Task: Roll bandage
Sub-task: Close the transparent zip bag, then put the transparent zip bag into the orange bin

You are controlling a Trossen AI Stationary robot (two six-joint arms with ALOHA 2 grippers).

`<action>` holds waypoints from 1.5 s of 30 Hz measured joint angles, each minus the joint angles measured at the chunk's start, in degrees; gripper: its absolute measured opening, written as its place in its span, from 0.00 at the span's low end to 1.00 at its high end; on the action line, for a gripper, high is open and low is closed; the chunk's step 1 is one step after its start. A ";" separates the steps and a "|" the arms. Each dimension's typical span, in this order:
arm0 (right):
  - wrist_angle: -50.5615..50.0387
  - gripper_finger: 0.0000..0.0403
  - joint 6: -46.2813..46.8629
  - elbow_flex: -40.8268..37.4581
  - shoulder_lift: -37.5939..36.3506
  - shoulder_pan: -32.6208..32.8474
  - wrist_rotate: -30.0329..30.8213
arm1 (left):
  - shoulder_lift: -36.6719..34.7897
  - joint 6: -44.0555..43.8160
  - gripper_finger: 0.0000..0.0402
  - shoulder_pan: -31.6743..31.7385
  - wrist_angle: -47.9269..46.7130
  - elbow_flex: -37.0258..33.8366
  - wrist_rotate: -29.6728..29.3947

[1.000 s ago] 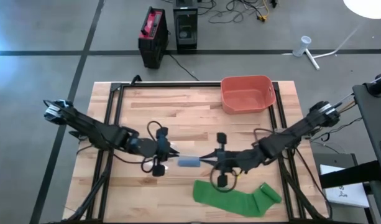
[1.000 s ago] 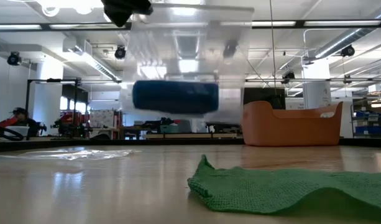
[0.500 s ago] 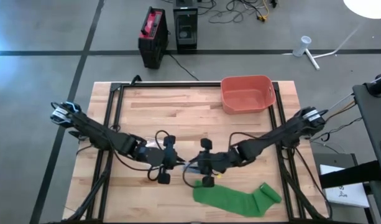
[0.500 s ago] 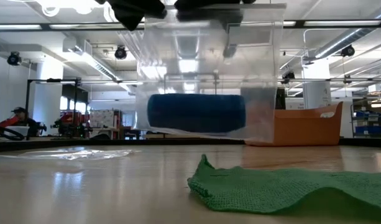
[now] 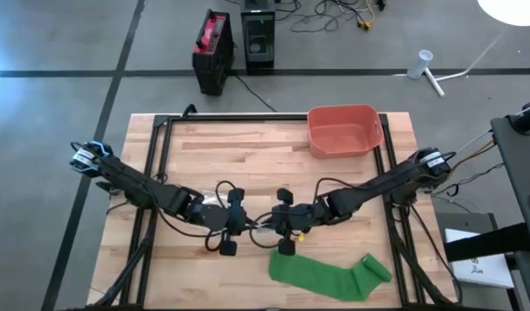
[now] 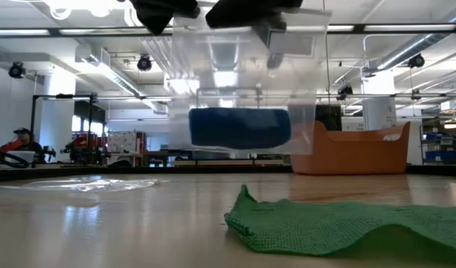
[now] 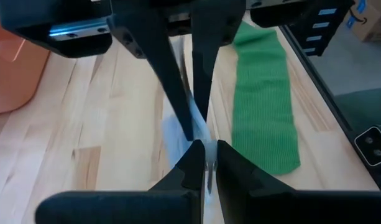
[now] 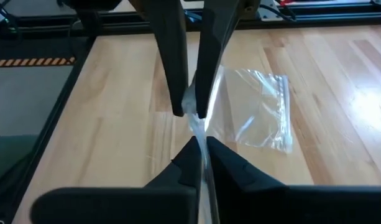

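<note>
Bandage (image 6: 239,127), a dark blue roll, hangs inside a clear plastic bag (image 6: 242,82) lifted off the table (image 5: 247,147), as the low view shows; it lies level, clear of the wood. In the high view the bag sits between the two arms, just below the table's middle, toward 6 o'clock. The left claw (image 5: 245,223) comes in from 9 o'clock and is clenched on the bag's edge; its wrist view shows the fingers (image 7: 196,163) pinched on the thin film. The right claw (image 5: 271,226) comes in from 3 o'clock, tip to tip with the left, and is likewise clenched on the same film, its fingers (image 8: 191,157) pressed together on it. A green cloth (image 5: 327,275) lies flat near the table's edge at about 5 o'clock, just beside the claws. An orange bin (image 5: 344,130) stands at about 1 o'clock, well apart.
</note>
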 joint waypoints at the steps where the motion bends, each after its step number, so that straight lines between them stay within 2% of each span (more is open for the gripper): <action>1: -0.08 0.01 -0.02 0.00 -0.12 -0.02 0.00 | -0.03 0.02 0.03 -0.02 -0.03 0.02 0.03; 10: -4.19 0.00 0.00 0.08 -1.69 -0.04 0.06 | -3.05 -2.36 0.03 0.09 -6.04 0.13 1.09; 16: -4.59 0.00 -0.02 0.11 -2.45 -0.02 0.17 | -5.10 -2.78 0.05 0.04 -6.62 0.13 1.74; 21: -6.56 0.00 -0.01 -0.15 -2.58 0.02 0.18 | -5.23 -3.12 0.12 -0.15 -8.08 -0.02 2.55; 29: -10.39 0.00 2.45 -0.09 -4.57 0.00 1.05 | -6.89 -3.45 0.31 -0.28 -10.98 -0.02 2.25; 34: -24.42 0.00 5.30 -0.09 -11.15 0.01 13.08 | -8.27 -5.03 0.36 -0.28 -13.39 -0.06 1.82; 40: -41.71 0.00 11.83 -0.10 -20.93 -0.04 29.52 | -7.86 -7.62 0.35 -0.28 -12.57 -2.13 1.78; 45: -45.40 0.00 13.97 -0.13 -27.94 -2.73 40.08 | -6.48 -8.84 0.31 -0.28 -7.00 -5.10 1.71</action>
